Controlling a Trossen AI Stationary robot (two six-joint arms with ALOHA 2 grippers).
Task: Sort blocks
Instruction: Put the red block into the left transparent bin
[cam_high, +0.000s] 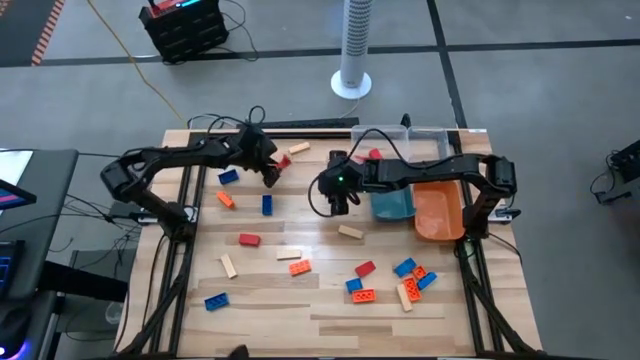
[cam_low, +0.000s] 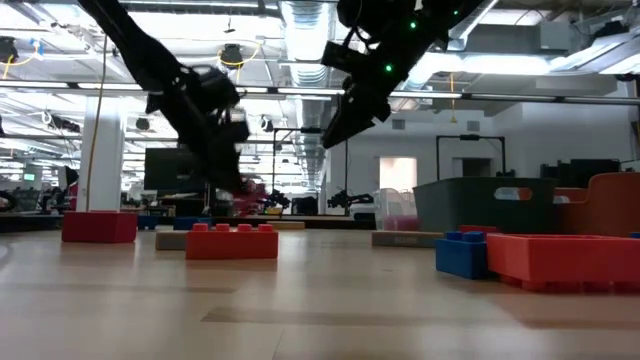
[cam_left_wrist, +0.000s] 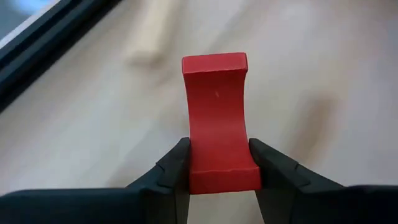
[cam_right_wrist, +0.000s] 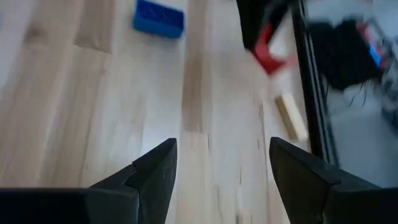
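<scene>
Small red, blue, orange and tan blocks lie scattered over the wooden table, most thickly in a cluster near the right front. My left gripper hangs over the far left part of the table, shut on a red block, which also shows as the red block in the right wrist view. My right gripper is open and holds nothing. It hovers over bare wood at mid-table, just left of the teal tray. My left gripper pinches the red block between its two fingers, on the two long sides at the block's near end. The fingers slant down from above, and the block sticks out ahead of them. The far end shows no contact with the table.
The teal tray, an orange tray and a clear tray holding a red piece stand at the right far side. A tan block and blue blocks lie near my left gripper. Cables and a black bar run along the far edge.
</scene>
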